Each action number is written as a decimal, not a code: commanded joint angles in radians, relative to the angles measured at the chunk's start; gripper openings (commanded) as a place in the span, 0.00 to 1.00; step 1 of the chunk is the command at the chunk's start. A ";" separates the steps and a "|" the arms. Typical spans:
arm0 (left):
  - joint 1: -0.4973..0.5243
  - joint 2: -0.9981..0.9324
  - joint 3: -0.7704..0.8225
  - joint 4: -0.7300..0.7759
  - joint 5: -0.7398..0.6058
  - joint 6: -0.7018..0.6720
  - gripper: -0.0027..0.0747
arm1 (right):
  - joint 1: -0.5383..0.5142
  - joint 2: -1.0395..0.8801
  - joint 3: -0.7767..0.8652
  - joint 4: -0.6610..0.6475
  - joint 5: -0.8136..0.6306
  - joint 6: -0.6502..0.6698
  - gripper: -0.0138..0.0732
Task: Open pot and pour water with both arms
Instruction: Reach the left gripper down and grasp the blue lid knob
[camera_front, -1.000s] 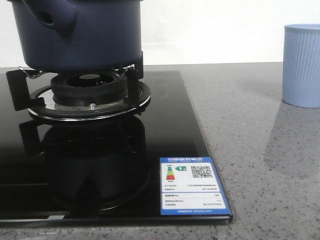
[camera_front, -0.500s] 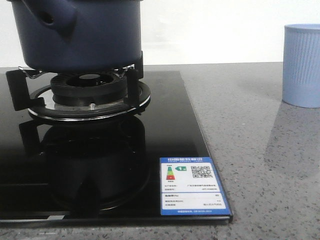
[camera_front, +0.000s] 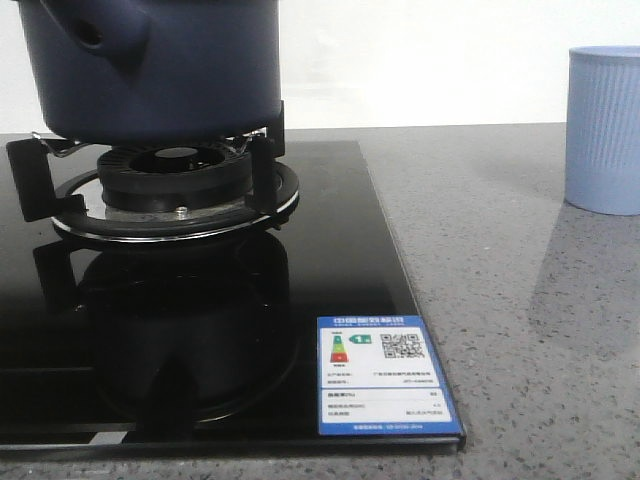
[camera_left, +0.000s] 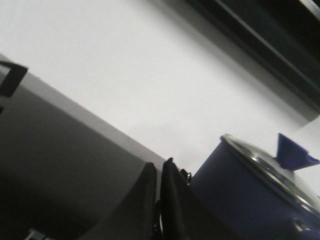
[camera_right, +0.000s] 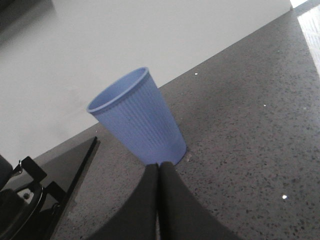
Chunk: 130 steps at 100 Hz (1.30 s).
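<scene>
Both claws pressed together, gripping nothing.
Left gripper (camera_left: 159, 200) beside the pot (camera_front: 150, 65) on the burner (camera_front: 175, 185); right gripper (camera_right: 158, 200) faces the light blue cup (camera_right: 137, 120).

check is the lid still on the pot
On. The left wrist view shows the glass lid with its blue knob seated on the pot rim.
</scene>
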<state>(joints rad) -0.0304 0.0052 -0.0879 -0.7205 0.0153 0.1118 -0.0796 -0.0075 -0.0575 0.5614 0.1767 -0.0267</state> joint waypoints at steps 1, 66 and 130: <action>0.003 0.066 -0.135 0.102 0.019 -0.004 0.01 | -0.002 0.035 -0.095 -0.068 0.002 -0.011 0.09; -0.312 0.623 -0.683 0.255 0.266 0.296 0.06 | 0.211 0.522 -0.509 -0.141 0.160 -0.295 0.10; -0.529 0.991 -0.689 0.271 -0.220 0.296 0.66 | 0.215 0.531 -0.511 -0.141 0.155 -0.295 0.77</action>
<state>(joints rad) -0.5528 0.9462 -0.7408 -0.4542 -0.0657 0.4094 0.1321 0.5134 -0.5307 0.4201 0.3979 -0.3123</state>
